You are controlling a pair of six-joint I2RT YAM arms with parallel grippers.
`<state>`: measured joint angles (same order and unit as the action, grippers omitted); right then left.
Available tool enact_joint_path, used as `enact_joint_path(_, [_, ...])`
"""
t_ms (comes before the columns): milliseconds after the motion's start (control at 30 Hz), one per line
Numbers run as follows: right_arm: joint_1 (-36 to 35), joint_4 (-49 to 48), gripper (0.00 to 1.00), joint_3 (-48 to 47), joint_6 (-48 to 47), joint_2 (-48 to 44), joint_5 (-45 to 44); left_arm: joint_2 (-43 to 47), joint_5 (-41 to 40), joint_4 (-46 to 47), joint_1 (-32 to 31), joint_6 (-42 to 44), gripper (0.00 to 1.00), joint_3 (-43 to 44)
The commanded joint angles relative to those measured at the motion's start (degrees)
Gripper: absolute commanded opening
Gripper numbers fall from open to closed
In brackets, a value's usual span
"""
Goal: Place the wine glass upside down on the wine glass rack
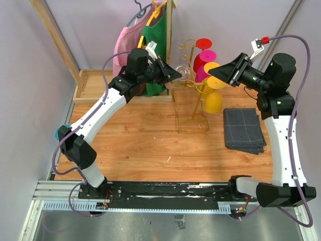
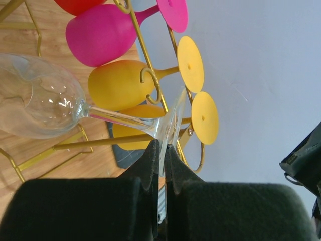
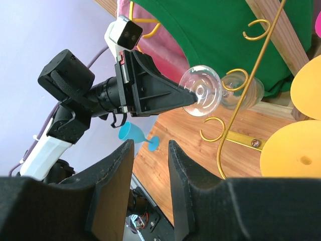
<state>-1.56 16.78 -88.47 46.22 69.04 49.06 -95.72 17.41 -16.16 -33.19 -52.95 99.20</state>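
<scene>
Clear stemmed wine glass (image 2: 40,100): we held it upside down beside the tall gold wire rack (image 3: 241,141) | left gripper (image 2: 161,148) pinched its foot, freeing the stem for a hook | right gripper (image 3: 150,145) stood half-open, empty.

The clear wine glass (image 2: 40,98) is upside down beside the gold wine glass rack (image 1: 192,98).

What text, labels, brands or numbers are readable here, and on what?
None readable. There is no lettering on the wine glass rack, the clear wine glass, the coloured glasses or the folded grey cloth. Any marks on the base rail are too small to read.
</scene>
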Motion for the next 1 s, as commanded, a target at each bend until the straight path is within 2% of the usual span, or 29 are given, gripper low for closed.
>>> enact_joint_path(0, [1.3, -1.7, 0.35, 0.3, -0.2, -0.7, 0.9, 0.1, -2.3, 2.9, -0.4, 1.3, 0.0, 4.5])
enact_joint_path(300, [1.3, -1.7, 0.35, -0.1, -0.1, 0.3, 1.0, 0.5, -4.8, 1.5, -0.5, 1.8, 0.0, 6.5])
enact_joint_path(967, [1.3, -1.8, 0.35, 0.6, -0.4, 0.2, 0.9, -4.9, 0.8, 3.2, -0.8, -0.8, 0.0, 9.6])
